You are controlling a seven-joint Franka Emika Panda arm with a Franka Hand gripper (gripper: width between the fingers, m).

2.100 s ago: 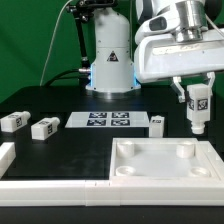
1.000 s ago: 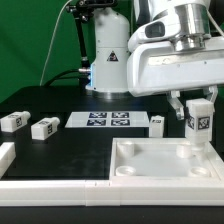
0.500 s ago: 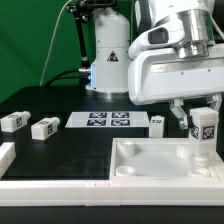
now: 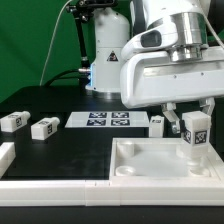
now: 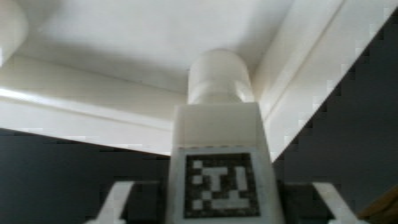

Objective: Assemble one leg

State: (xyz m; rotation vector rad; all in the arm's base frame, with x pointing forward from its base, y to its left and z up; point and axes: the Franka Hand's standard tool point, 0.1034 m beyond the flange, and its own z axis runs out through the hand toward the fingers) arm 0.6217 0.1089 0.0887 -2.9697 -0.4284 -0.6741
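Observation:
My gripper [image 4: 193, 126] is shut on a white leg [image 4: 194, 136] and holds it upright, tag facing the camera. The leg's lower end is over the near corner of the white tabletop [image 4: 150, 180] at the exterior view's right, close to a round socket; I cannot tell if it touches. In the wrist view the leg [image 5: 219, 120] runs from between the fingers [image 5: 121, 200] toward the tabletop's inner corner [image 5: 107, 60]. Three other legs lie on the black table: two at the exterior view's left [image 4: 12, 122] [image 4: 43, 128] and one by the marker board [image 4: 157, 124].
The marker board [image 4: 105, 120] lies flat behind the tabletop. The robot base [image 4: 108, 60] stands at the back. A white rail [image 4: 6, 158] runs along the table's front and left edge. Green backdrop behind.
The gripper has come down with the leg toward the tabletop's near right corner, and in the last half second shifted slightly to the exterior view's left. The other legs have not moved.

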